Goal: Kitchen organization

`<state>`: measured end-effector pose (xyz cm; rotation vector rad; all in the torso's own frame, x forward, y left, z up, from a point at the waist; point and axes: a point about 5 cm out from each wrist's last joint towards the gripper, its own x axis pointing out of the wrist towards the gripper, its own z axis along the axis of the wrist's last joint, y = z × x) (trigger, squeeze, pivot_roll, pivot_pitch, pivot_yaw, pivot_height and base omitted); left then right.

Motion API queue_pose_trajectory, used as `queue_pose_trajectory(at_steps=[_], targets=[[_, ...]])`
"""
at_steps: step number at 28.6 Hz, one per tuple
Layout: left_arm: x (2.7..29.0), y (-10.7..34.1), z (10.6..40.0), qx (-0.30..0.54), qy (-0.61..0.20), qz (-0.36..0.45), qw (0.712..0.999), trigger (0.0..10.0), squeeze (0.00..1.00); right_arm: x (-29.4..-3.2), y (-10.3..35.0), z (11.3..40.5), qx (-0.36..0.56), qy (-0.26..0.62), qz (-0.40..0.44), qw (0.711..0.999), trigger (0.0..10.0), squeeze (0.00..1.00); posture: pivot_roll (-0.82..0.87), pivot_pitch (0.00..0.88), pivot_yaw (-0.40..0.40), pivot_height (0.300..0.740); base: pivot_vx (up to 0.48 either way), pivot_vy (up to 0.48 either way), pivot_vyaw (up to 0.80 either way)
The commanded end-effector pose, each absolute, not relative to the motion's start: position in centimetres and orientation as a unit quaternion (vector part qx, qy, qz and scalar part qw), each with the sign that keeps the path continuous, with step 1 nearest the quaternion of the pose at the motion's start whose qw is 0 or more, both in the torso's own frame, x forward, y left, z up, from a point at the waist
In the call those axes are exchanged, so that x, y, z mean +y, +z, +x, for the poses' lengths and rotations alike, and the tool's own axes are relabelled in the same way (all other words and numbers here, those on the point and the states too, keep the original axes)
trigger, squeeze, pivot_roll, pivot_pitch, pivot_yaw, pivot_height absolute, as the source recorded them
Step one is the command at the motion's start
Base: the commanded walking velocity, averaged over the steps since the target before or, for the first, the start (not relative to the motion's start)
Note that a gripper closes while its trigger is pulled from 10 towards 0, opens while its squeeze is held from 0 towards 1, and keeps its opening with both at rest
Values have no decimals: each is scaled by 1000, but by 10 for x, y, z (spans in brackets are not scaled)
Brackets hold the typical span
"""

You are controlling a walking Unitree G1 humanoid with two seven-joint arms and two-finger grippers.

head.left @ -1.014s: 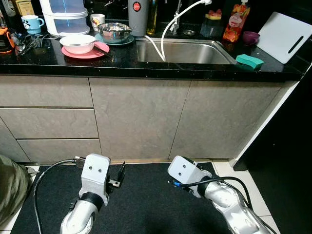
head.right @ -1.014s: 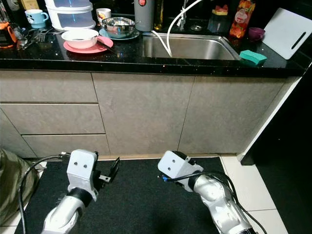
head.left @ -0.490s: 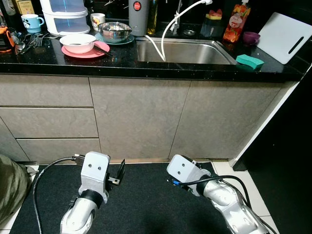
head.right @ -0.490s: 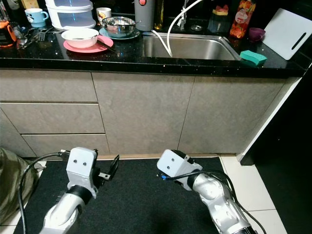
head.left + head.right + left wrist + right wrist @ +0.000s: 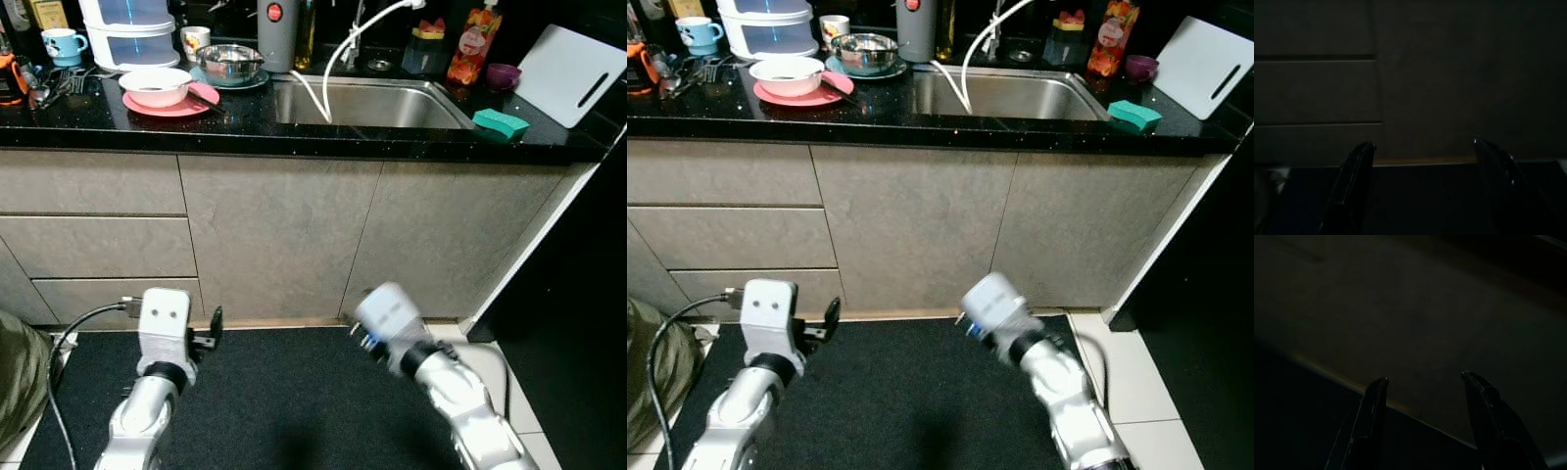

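- down low over the black mat, both arms hang before the grey cabinets.
- left gripper: fingers spread, nothing held.
- right gripper: fingers apart, empty, its arm blurred.
- far on the counter, pink bowl sits left of the sink.

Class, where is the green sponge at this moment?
In the left eye view, the green sponge lies on the black countertop at the right, just right of the sink and in front of the white cutting board.
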<state>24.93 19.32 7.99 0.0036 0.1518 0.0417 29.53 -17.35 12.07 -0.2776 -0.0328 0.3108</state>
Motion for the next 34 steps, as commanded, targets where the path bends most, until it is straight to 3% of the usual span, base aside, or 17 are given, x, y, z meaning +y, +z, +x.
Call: queue_pose_trajectory(at_steps=[1, 8, 18, 22, 25, 30, 34], targets=[[204, 77, 254, 83, 37, 4, 996, 10000, 0, -202, 125, 305, 3, 88, -91, 992, 10000, 0, 53, 0, -28, 740, 0, 0, 0], [217, 80, 257, 70, 56, 9, 996, 10000, 0, -219, 135, 314, 8, 67, -59, 996, 10000, 0, 55, 0, -40, 740, 0, 0, 0], [238, 55, 235, 98, 95, 14, 990, 10000, 0, -211, 115, 312, 35, 68, -9, 997, 10000, 0, 68, 0, -46, 740, 0, 0, 0], [243, 25, 213, 149, 90, 21, 984, 10000, 0, -235, 79, 296, 91, 19, 20, 995, 10000, 0, 60, 0, -55, 740, 0, 0, 0], [245, 14, 201, 166, 97, 22, 981, 10000, 0, -249, 77, 294, 93, -6, 34, 995, 10000, 0, 52, 0, -62, 740, 0, 0, 0], [235, 25, 205, 137, 86, 29, 986, 10000, 0, -262, 85, 296, 79, -20, 45, 996, 10000, 0, 62, 0, -56, 740, 0, 0, 0], [230, 49, 228, 96, 46, 42, 993, 10000, 0, -261, 98, 307, 54, -27, 48, 997, 10000, 0, 61, 0, -18, 740, 0, 0, 0]])
